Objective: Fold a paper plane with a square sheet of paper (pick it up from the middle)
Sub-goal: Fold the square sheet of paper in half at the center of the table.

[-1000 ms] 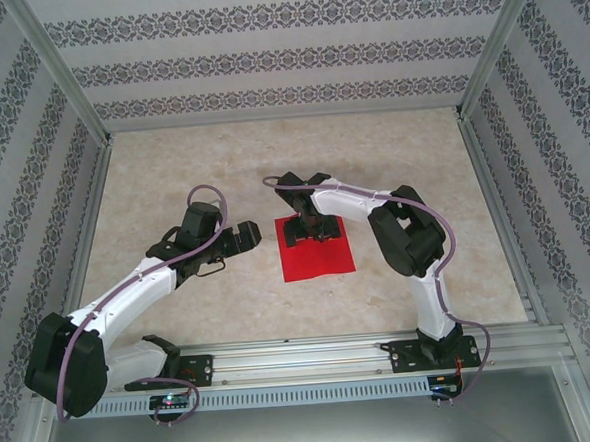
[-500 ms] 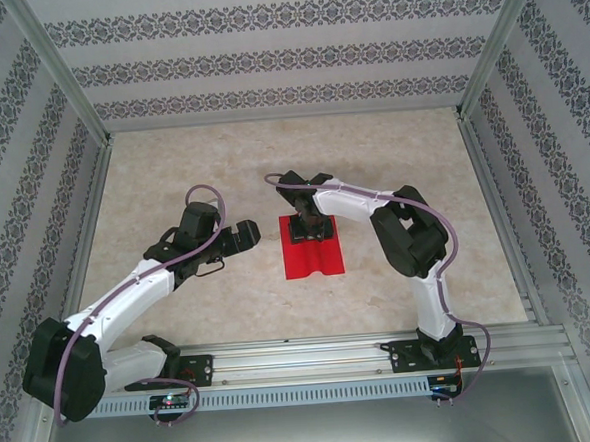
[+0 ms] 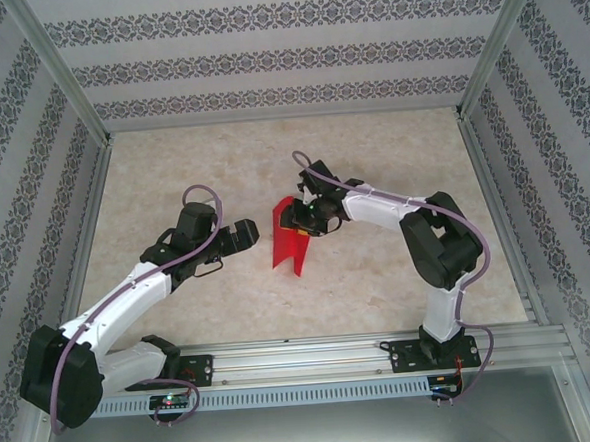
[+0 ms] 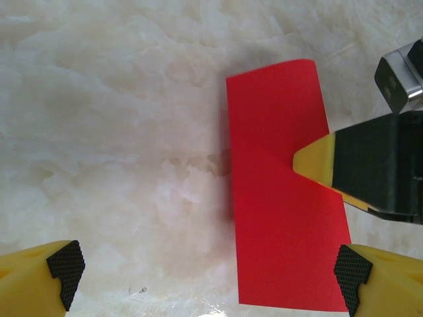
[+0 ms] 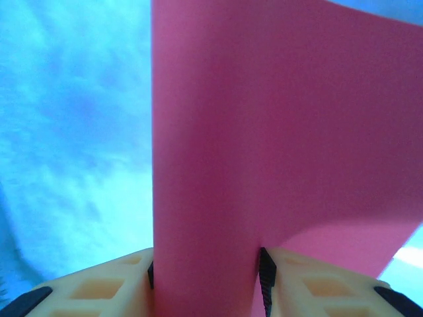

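A pale, marble-look worktop (image 3: 172, 178) sits inside 3 walls (image 3: 285, 56) with grey patterned stripes. At the centre of the frame, the right hand (image 3: 301, 219) pinches the square sheet of paper (image 3: 287, 247), red and drooping. Just left of it, the left hand (image 3: 248, 236) is spread wide, holding nothing.

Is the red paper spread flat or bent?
Bent. The right hand pinches the red paper at its middle, so it curves into a narrow fold between the fingers.

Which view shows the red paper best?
Left wrist: the square sheet of paper appears large, sharp. Top external shows it small, held by the right hand; right wrist shows a blurred close-up between its fingers.
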